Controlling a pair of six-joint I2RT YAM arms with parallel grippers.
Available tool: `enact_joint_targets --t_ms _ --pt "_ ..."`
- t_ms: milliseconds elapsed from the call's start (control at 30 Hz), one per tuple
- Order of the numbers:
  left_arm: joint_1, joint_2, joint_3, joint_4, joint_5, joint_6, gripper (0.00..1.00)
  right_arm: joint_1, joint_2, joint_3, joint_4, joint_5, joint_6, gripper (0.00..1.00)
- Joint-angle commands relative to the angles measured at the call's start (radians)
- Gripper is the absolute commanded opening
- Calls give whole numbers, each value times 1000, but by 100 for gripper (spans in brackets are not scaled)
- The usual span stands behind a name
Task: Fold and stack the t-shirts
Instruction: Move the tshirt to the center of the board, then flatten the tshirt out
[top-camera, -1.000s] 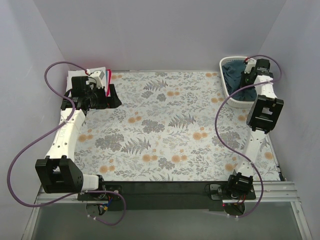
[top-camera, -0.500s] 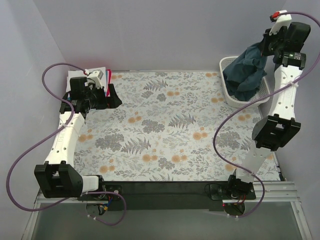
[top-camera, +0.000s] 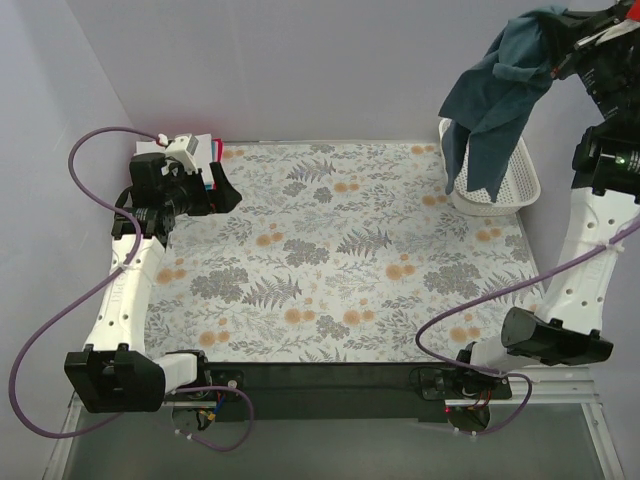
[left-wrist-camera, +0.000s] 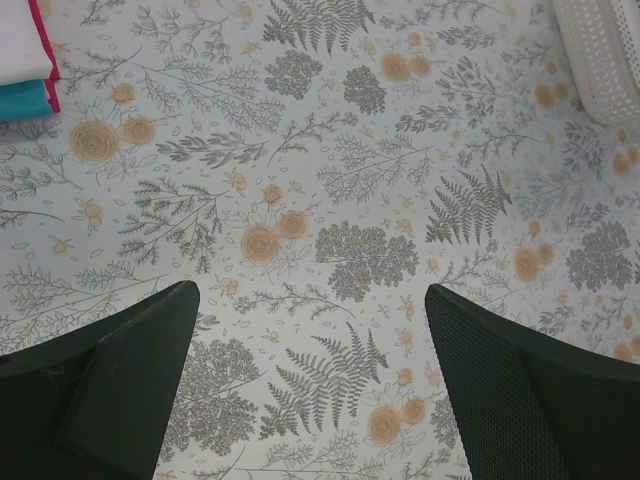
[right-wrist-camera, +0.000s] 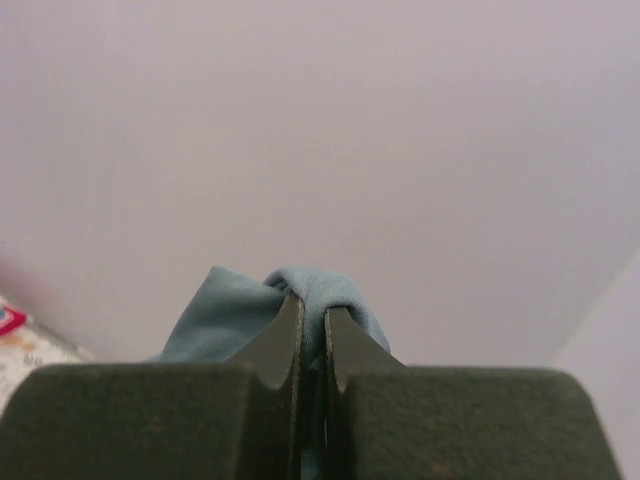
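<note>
My right gripper (top-camera: 556, 35) is raised high at the back right and is shut on the dark slate-blue t-shirt (top-camera: 492, 95). The shirt hangs down in front of the white mesh basket (top-camera: 512, 185). In the right wrist view the gripper (right-wrist-camera: 313, 325) pinches a fold of the blue cloth (right-wrist-camera: 230, 315). A stack of folded white, teal and red t-shirts (top-camera: 205, 150) lies at the back left; its corner shows in the left wrist view (left-wrist-camera: 28, 60). My left gripper (top-camera: 222, 188) is open and empty beside the stack, above the floral cloth.
The table carries a floral patterned cloth (top-camera: 340, 250). The basket's corner shows at the top right of the left wrist view (left-wrist-camera: 605, 55). Grey walls enclose the back and sides. Purple cables loop beside both arms.
My right arm has lifted the slate-blue shirt up out of the basket, from inside it to high above it. The left arm has shifted only slightly.
</note>
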Motion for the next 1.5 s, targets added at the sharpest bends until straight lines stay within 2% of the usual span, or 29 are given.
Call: enact_joint_targets --t_ms 0,100,200,333,367,400,433,533,567,600,733,767,800,867,1000,1133,1300,1400,1433,1467 --pt "2 -39 -1 24 8 -21 97 7 -41 54 338 -69 150 1" --pt "2 -42 9 21 -6 -21 97 15 -33 81 392 -84 220 1" --pt "2 -48 9 15 -18 -21 97 44 -52 37 415 -113 259 1" --pt "2 -65 -7 5 -29 -10 97 117 -136 -211 410 -169 303 1" --pt "2 -71 -12 5 -20 -7 97 145 -165 -366 401 -178 288 2" --pt "2 -74 -18 4 -9 8 97 208 -226 -441 389 -181 264 27" --pt "2 -78 -29 1 12 24 97 242 -252 -569 371 -195 211 42" --pt "2 -82 -46 -18 110 113 97 372 -309 -671 161 -195 71 95" --pt "2 -86 -53 -19 132 140 97 383 -313 -691 107 -189 1 98" --pt "0 -88 -60 -22 181 204 97 383 -313 -730 10 -158 -2 98" --pt "2 -92 -98 -74 306 338 97 382 -282 -768 -337 19 -211 98" --pt "-30 -91 -118 -80 327 381 96 380 -259 -774 -388 55 -262 98" --pt "-35 -80 -135 -93 378 421 94 377 -247 -791 -494 70 -288 96" --pt "-113 -54 -156 -119 408 469 81 365 -201 -863 -605 148 -376 90" --pt "-390 73 -213 -85 189 532 70 330 -130 -1021 -671 294 -488 85" --pt "-630 170 -259 20 -39 506 75 239 -44 -1074 -673 341 -499 81" --pt "-710 265 -317 87 -208 499 75 205 34 -1089 -691 310 -506 79" --pt "-713 302 -330 110 -314 498 50 205 85 -1116 -689 302 -511 69" --pt "-710 306 -331 107 -340 502 32 201 114 -1121 -688 296 -514 62" --pt "-702 303 -331 99 -366 504 21 196 129 -1129 -691 295 -516 56"
